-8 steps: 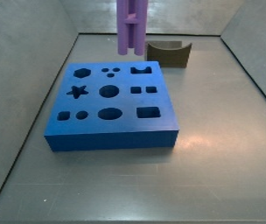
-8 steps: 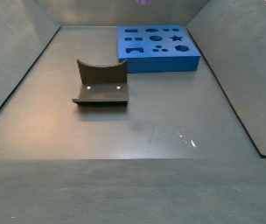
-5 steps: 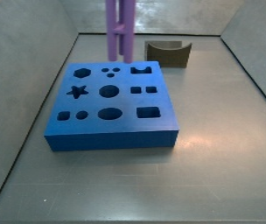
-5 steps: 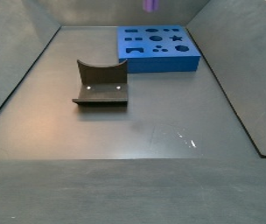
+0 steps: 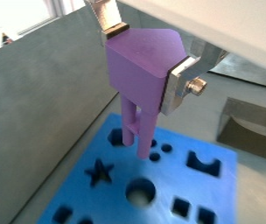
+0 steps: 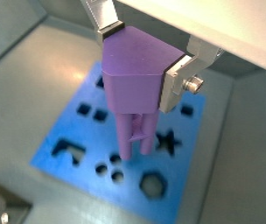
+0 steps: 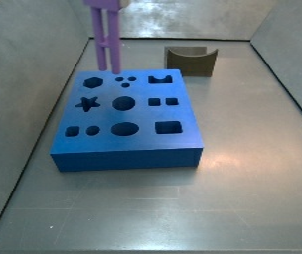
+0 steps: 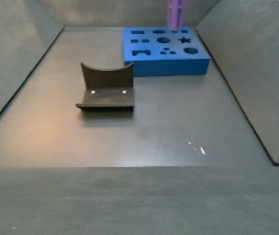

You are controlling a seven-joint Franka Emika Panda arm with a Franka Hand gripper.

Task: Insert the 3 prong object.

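The 3 prong object [image 5: 142,74] is a tall purple piece with a thick head and slim parallel rods pointing down. My gripper [image 5: 147,57] is shut on its head, silver fingers [image 5: 180,80] pressed to both sides; both wrist views show this [image 6: 142,61]. The rods hang above the blue block [image 5: 217,188], over its far part near the three small round holes [image 5: 159,154]. In both side views only the lower part of the purple piece shows [image 7: 104,35] [image 8: 175,13], above the block's [image 7: 127,124] far left corner; the gripper is out of frame there.
The blue block [image 8: 167,50] has several shaped holes: star, hexagon, circles, squares. A dark olive-brown block with a curved notch [image 7: 191,61] lies beyond it and shows closer in a side view [image 8: 106,87]. Grey walls enclose the floor.
The purple piece has moved sideways along the block's far edge, from near the middle toward the far left corner in a side view. It stays gripped and upright.
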